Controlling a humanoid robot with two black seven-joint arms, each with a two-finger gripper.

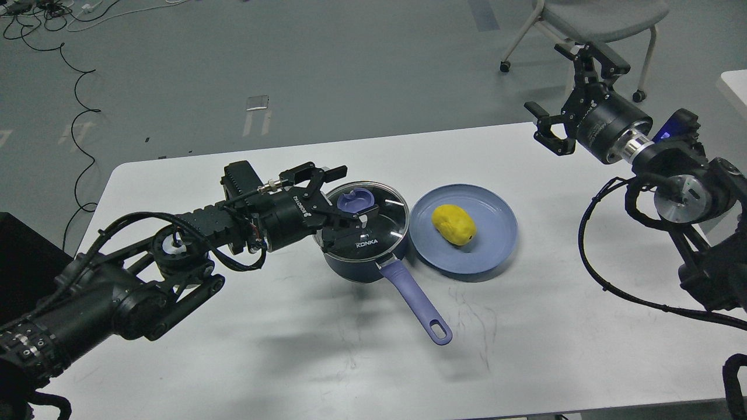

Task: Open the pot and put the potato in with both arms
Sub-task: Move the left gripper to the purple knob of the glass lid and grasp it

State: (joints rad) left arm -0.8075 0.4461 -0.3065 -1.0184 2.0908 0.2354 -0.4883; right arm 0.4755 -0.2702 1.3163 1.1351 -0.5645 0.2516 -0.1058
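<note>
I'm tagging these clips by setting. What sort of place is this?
Likely a robotics lab or test room, not a kitchen: loose cables trail over a bare grey floor, a wheeled office chair stands behind, and the pot sits on a plain white table.

A single view is given, taken from the robot's own head and aimed forward and down at moderate range onto the white rounded-corner table (292, 350). The near table edge is cut off at the bottom of the frame. Beyond the far edge, grey floor (350, 70) and a grey wheeled chair (595, 23) at far right are taken in.
</note>
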